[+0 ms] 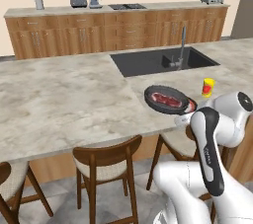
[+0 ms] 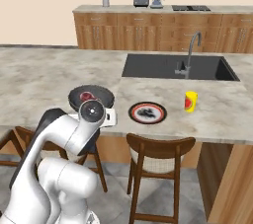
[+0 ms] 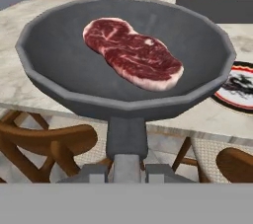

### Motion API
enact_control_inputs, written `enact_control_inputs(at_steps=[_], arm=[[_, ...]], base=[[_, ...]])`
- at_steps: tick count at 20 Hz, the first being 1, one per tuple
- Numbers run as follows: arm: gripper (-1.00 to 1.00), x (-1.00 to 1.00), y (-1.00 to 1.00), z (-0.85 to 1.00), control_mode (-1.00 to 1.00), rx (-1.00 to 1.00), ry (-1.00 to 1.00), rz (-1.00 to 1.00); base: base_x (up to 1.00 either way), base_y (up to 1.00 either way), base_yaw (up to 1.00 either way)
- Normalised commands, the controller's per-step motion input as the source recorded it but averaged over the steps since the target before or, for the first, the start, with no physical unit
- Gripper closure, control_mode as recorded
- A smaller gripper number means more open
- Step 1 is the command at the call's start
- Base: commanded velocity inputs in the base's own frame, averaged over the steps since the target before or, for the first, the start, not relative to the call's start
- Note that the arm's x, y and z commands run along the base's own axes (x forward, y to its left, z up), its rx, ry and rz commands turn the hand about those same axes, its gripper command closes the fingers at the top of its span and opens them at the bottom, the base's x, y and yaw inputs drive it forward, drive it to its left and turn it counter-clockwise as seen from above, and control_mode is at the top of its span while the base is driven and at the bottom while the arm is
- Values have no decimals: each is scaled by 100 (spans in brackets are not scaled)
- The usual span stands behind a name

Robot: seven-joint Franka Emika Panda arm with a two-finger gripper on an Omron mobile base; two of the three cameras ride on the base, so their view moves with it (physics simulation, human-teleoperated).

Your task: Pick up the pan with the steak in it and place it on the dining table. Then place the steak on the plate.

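Here, in the hand view, my pincer (image 3: 126, 171) is clamped on the straight dark handle of the pan (image 3: 64, 65), its two finger tips pressed against either side of the handle at the bottom centre of the frame. The pan is a round, faceted, matte grey-black vessel with low sloped walls. The steak (image 3: 132, 53), a flat oblong slab of marbled red meat with a pale fatty edge, lies on the pan's floor, slightly above centre.

In the left base view, the pan (image 1: 170, 103) sits at the lower right of the frame, at the near edge of the dining table (image 1: 64, 99), whose top is beige veined stone with a recessed dark rectangular sink (image 1: 148, 61).

In the right base view, the plate (image 2: 147, 112), round and shallow with a reddish-brown rim, rests on the stone at centre, just right of the pan, and a small yellow cup (image 2: 190, 101) stands further right.
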Motion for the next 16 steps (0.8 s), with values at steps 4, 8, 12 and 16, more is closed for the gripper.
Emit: enact_control_inputs(at_steps=[4,8,12,16], arm=[[100,2,1,-18,-100,0,0,0],[100,17,3,-30,-100,-2,0,-1],[100,39,12,-33,-100,-3,2,-5],[100,42,21,-38,-100,-3,3,-7]], base=[[0,0,0],[0,0,0],[0,0,0],[0,0,0]])
